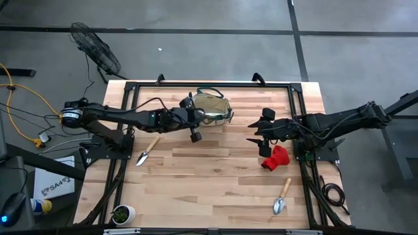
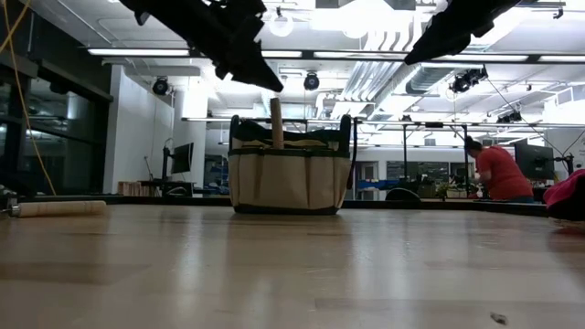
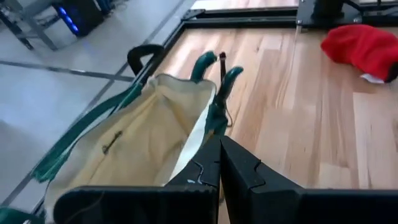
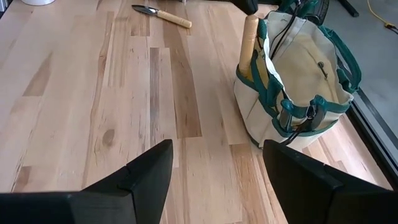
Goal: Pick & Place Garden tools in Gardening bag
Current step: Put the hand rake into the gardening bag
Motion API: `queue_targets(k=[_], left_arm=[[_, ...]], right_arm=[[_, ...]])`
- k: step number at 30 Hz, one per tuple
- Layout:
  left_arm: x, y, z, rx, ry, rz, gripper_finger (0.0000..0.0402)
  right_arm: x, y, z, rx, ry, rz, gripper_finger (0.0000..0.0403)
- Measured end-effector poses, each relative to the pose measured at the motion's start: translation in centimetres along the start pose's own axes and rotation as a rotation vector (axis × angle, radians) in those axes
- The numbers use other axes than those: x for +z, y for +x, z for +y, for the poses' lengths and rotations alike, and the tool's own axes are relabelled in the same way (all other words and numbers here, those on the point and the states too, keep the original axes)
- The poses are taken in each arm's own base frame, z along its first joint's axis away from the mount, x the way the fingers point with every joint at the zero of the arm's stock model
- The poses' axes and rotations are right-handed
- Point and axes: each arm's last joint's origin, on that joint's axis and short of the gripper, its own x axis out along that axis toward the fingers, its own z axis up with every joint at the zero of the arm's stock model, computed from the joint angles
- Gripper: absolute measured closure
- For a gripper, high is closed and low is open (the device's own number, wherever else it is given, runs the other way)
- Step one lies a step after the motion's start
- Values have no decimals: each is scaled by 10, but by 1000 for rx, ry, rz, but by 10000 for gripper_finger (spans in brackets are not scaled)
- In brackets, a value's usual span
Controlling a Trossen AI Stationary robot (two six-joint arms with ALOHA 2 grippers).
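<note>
Small potted plant (image 1: 121,213) at the table's near-left corner, floor fan (image 1: 96,49) beyond it

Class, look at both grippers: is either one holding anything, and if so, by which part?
Nothing is held. The left gripper has its fingers shut on nothing beside the gardening bag. The right gripper is open over bare table.

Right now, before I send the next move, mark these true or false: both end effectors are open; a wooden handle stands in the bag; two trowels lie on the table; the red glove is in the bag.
1. Both end effectors are open. False: the left end effector is shut, empty; the right end effector is open.
2. A wooden handle stands in the bag. True.
3. Two trowels lie on the table. True.
4. The red glove is in the bag. False: it lies on the table under the right arm.
</note>
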Motion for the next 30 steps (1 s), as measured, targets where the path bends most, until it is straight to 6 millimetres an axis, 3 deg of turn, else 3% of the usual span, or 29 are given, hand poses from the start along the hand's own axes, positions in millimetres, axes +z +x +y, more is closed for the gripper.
queue_targets(k=[30], left_arm=[[-11, 10, -1, 74, 3, 76, 402]], right_arm=[[0, 0, 0, 1, 6, -3, 160]])
